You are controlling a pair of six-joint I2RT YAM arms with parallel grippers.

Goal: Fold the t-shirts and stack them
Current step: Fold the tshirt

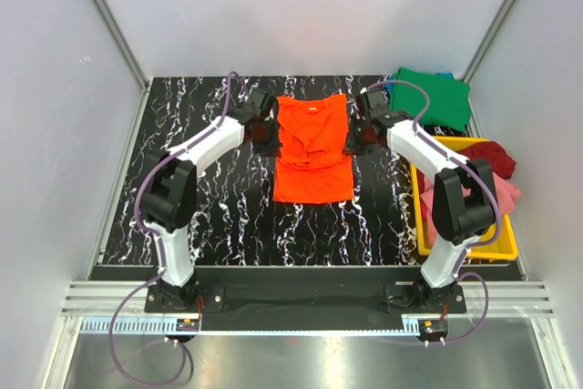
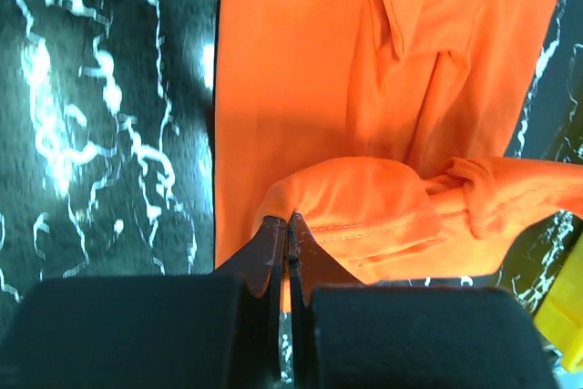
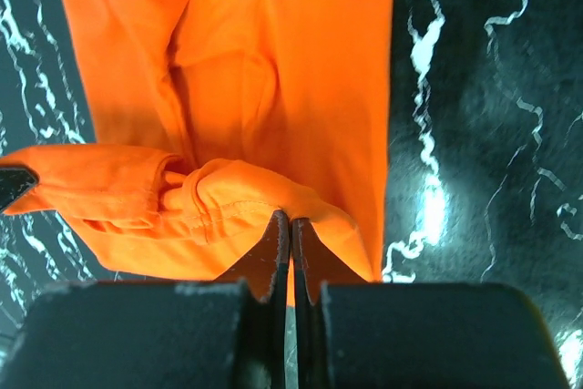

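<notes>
Pinching orange tee (image 1: pixel 313 159): L tool (image 2: pixel 288 221), R tool (image 3: pixel 290 219).

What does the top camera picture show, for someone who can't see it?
An orange t-shirt lies partly folded on a black marbled table, its sides gripped by the left tool and right tool. A green t-shirt sits at the far right corner; a yellow tray on the right holds a dark red t-shirt and a pink t-shirt.

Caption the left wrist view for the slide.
Left tool shut on a bunched edge of the orange t-shirt, above the black marbled table.
</notes>
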